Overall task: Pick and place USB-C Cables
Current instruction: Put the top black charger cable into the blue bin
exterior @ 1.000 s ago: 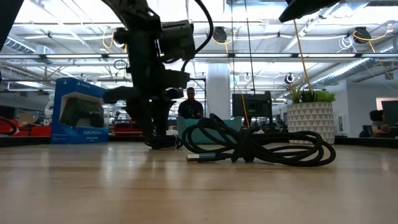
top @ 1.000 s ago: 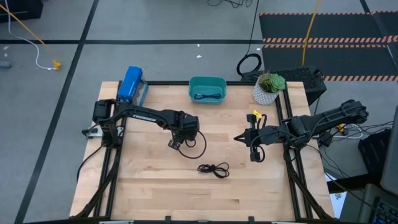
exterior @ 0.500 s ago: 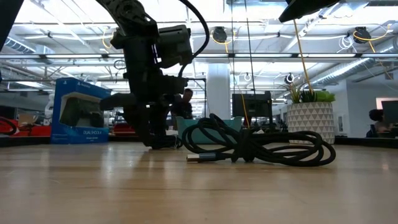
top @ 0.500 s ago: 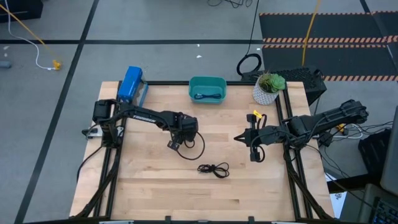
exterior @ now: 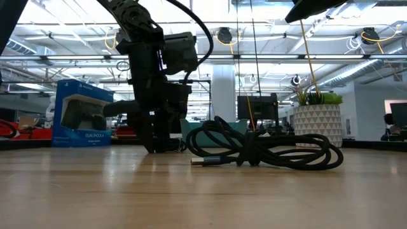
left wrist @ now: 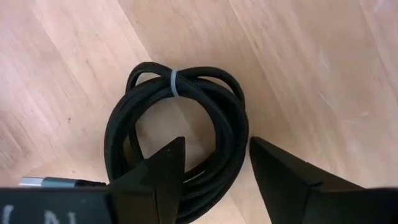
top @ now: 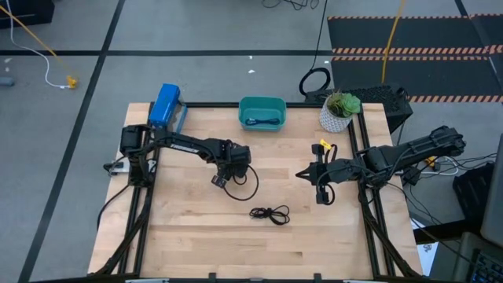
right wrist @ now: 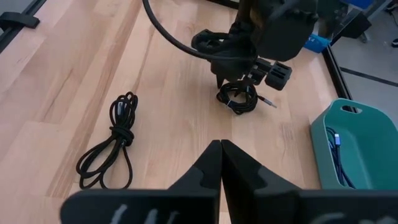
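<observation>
Left end effector straddling a coiled black cable

High view: left end effector (top: 221, 180) low at mid-tabletop (top: 189, 228); loose black bundle (top: 269, 213) nearby; bluish-grey cable (top: 262, 121) in teal bin (top: 262, 103).
Left wrist view: open fingers (left wrist: 160, 173) straddle tight coil (left wrist: 177, 127), white-banded, seemingly ungripped.
Right wrist view: right end effector (right wrist: 220, 163) closed, empty.

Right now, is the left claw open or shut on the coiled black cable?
Open. In the left wrist view the left claw has a gap between its fingers, which straddle one side of the coiled black cable lying on the table.
</observation>
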You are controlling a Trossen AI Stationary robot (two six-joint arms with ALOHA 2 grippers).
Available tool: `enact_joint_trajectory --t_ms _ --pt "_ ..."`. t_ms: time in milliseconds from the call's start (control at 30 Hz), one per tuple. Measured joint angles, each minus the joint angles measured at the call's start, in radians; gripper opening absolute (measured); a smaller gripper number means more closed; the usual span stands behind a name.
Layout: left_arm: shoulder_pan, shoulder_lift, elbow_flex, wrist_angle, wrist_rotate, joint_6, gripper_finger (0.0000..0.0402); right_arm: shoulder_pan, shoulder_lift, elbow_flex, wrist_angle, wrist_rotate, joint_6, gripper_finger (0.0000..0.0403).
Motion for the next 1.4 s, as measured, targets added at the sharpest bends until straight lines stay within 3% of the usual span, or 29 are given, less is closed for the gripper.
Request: enact_joint_trajectory --t_ms 600,900,1200,1400 --pt "-0.003 0.002 -0.002 -0.020 0.006 -0.006 0.0034 0.000 0.000 0.000 0.000 0.000 -0.001 0.0000" --pt "0.001 -0.011 0.036 -0.115 -0.020 -0.053 0.0053 0.000 0.000 0.000 0.000 0.000 -0.005 0.0000" --pt "-0.001 -0.072 0.199 -0.308 -0.009 -0.188 0.0031 0.000 0.000 0.000 0.000 0.000 -0.009 0.0000" --pt "-0.002 -0.116 0.300 -0.380 -0.008 -0.334 0.0044 0.000 0.000 0.000 0.001 0.000 -0.008 0.0000"
